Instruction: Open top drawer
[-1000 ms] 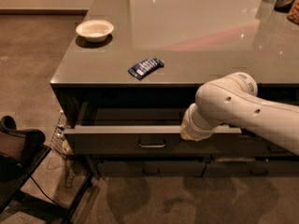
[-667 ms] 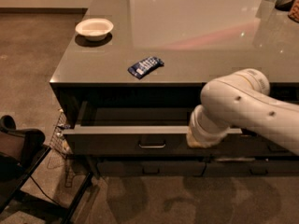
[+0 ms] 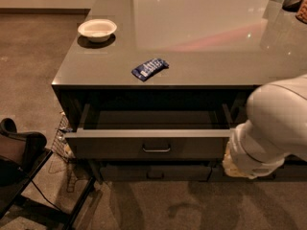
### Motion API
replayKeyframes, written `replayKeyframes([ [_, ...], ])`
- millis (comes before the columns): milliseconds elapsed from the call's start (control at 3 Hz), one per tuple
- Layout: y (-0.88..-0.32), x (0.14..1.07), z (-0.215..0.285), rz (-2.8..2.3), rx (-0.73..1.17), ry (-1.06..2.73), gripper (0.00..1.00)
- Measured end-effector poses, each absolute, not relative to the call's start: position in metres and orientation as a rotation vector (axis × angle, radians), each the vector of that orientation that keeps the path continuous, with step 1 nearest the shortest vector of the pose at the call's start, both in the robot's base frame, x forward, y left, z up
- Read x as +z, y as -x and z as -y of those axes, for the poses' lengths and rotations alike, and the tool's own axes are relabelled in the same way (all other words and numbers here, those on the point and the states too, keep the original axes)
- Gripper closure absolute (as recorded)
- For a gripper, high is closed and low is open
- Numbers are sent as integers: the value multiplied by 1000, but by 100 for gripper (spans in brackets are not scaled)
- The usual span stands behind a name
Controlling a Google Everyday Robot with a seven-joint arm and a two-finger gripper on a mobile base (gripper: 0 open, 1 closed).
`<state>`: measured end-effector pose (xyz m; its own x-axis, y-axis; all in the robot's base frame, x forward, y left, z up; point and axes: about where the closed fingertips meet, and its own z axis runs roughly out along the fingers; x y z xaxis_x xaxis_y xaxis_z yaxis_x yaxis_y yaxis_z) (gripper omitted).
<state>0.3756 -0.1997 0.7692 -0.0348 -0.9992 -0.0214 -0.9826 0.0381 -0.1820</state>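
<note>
Dim carpet (image 3: pixel 38 56) and a glossy grey counter (image 3: pixel 201 37) filled the room, and the top drawer (image 3: pixel 120 146) stood pulled well out from under the counter's near edge, dark box interior on show! Its long front ran side to side, small bar handle (image 3: pixel 156 149) dead centre. Off the drawer's right end hung the white arm (image 3: pixel 276 123), reaching in from the right, wrist tipped low toward the floor. The gripper (image 3: pixel 236 163) sat at that low end, just beside the drawer's right corner and apart from the handle, which lay away from it toward the drawer's middle. Gripping or spread wide? I could not tell. Above the drawer, on the counter, lay a blue packet (image 3: pixel 150 68); further up and left of the drawer, a white bowl (image 3: pixel 97 29). By my reckoning the pull looked as good as made.
</note>
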Motion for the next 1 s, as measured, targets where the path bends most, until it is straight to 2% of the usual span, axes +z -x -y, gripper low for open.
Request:
replayKeyframes([
  [333, -406, 764, 211, -2012, -218, 2031, 100],
  [1000, -536, 744, 193, -1673, -213, 1881, 100],
])
